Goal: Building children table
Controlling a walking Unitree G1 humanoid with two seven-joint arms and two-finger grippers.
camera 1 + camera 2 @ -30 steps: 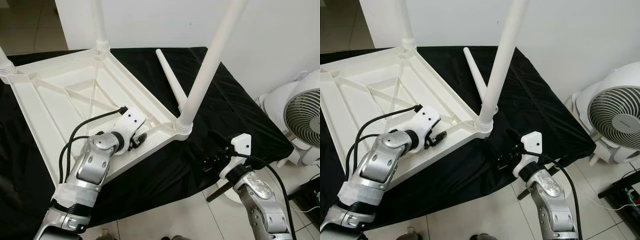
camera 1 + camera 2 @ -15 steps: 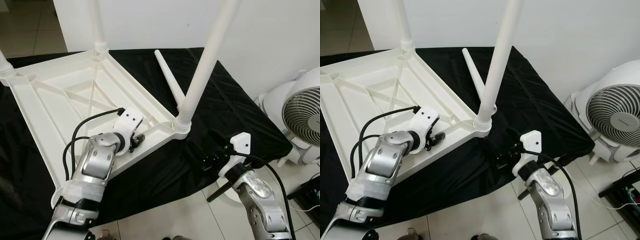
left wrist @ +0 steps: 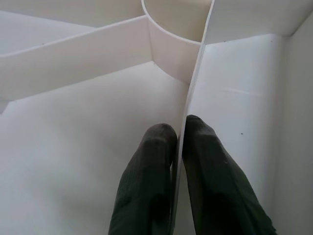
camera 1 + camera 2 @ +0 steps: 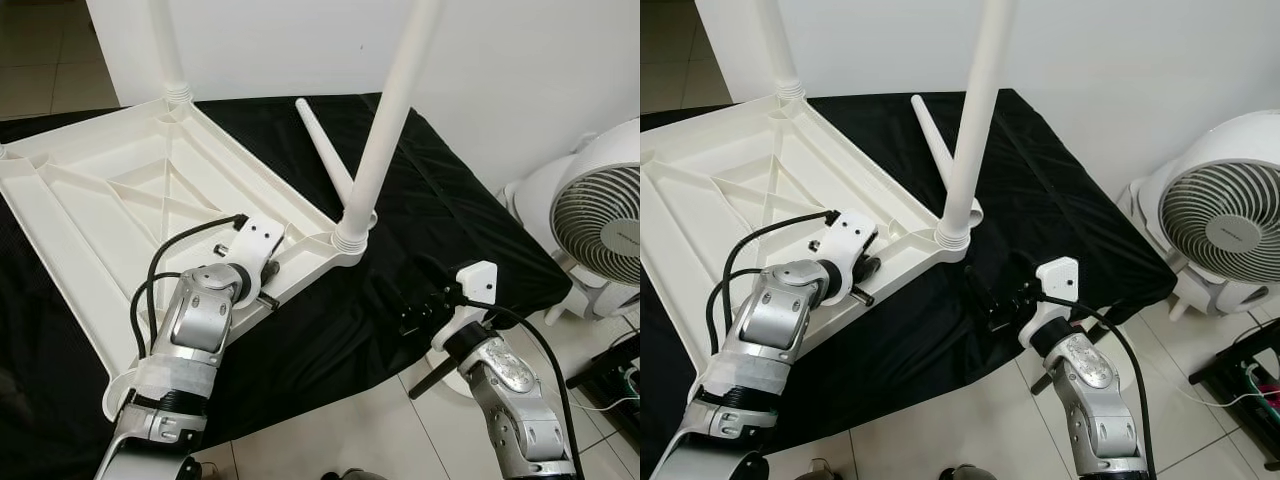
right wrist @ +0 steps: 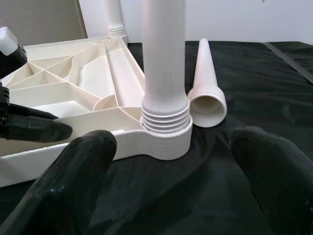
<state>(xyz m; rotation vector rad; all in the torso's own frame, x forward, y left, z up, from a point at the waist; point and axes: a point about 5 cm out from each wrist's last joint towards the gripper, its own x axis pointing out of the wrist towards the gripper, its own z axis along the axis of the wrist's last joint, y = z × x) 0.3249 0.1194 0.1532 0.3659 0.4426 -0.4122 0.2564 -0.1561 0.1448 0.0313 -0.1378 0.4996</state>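
Upturned table (image 4: 120,200), rib pinched by left hand (image 3: 178,147), right hand (image 5: 171,171) spread nearby (loose leg (image 4: 325,150) beyond)

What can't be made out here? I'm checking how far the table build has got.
- Upright leg: top cut off by the eye views' upper edge.
- Tabletop's nearest corner: hidden behind the left arm.
- Loose leg's threaded end: hidden behind the upright leg, eye views.

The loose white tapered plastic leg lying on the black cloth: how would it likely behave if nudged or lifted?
The loose white tapered plastic leg is round and lies flat, so a nudge would probably roll it in a curve, the black cloth damping this. Its open end looks hollow, so it is likely light and stiff. Its smooth taper might slip through black fingers.
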